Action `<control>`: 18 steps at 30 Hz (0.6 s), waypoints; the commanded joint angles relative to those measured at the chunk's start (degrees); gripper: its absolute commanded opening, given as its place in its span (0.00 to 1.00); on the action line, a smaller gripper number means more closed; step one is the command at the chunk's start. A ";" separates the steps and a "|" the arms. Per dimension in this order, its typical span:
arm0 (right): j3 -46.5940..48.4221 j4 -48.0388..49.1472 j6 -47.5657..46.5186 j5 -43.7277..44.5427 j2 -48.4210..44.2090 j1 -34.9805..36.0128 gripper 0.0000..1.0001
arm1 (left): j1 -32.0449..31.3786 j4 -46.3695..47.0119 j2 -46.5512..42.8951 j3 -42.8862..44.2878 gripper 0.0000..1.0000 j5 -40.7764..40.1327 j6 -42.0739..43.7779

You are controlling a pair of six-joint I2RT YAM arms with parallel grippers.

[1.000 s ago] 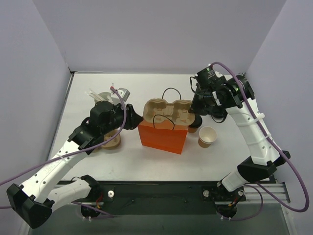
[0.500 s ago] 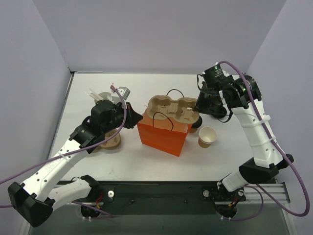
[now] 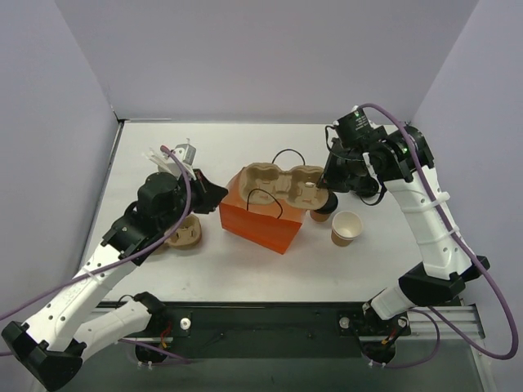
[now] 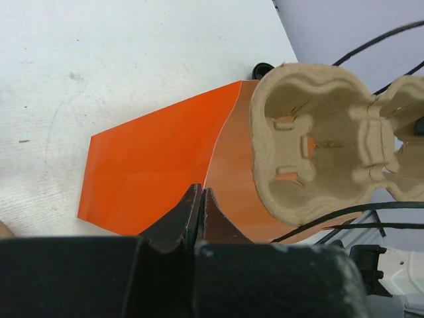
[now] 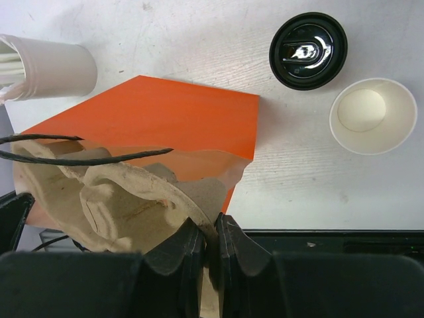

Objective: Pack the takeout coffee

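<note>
Looking down at the table (image 3: 245, 273), the orange bag (image 3: 253, 230) sits around the middle, skewed at an angle to the edges, with a brown pulp cup carrier (image 3: 278, 184) lying across its open mouth and the thin black handles (image 3: 284, 153) looping up over it. The left gripper (image 4: 199, 199) is pinched fully closed on the left rim of the bag, fingertips together right on the paper edge. The right gripper (image 5: 211, 235) is clamped on the rim of the carrier at the bag's right end, jaws nearly touching with just the pulp edge between them. The takeout coffee (image 5: 308, 50) isn't in the bag: it stands upright on the table just beside the bag's right end, over toward the right edge, black lid on. The lid has some raised moulding, but it's too small for me to read. A lidless paper cup (image 5: 373, 116) stands right next to it, a bit closer to the near edge, not touching. Over by the left edge there's a white cup (image 5: 50, 66) with stirrers in it, and a second pulp carrier (image 3: 184, 237) half hidden under the left arm. The bag's sides are plain orange.
</note>
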 commanded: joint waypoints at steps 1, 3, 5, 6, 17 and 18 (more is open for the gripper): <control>1.49 -8.60 0.13 -2.93 1.06 1.26 0.01 | -0.22 0.36 -2.30 -0.52 0.00 -2.91 -3.44; 1.58 -8.69 0.57 -3.11 1.59 1.53 0.01 | -0.31 0.28 -2.91 -1.75 0.00 -2.74 -4.32; 1.32 -8.86 1.09 -2.76 1.77 1.61 0.01 | -0.57 0.54 -3.53 -3.15 0.00 -2.30 -5.02; 1.23 -8.95 1.44 -2.76 1.94 1.61 0.01 | -0.66 0.80 -3.70 -3.68 0.00 -2.21 -5.72; 3.51 -11.15 3.29 -1.53 5.46 3.37 0.01 | -1.19 2.13 -5.02 -5.53 0.00 -2.38 -6.70; 3.43 -11.32 3.38 -1.61 5.55 3.55 0.01 | -1.19 1.95 -5.11 -5.53 0.00 -2.91 -7.04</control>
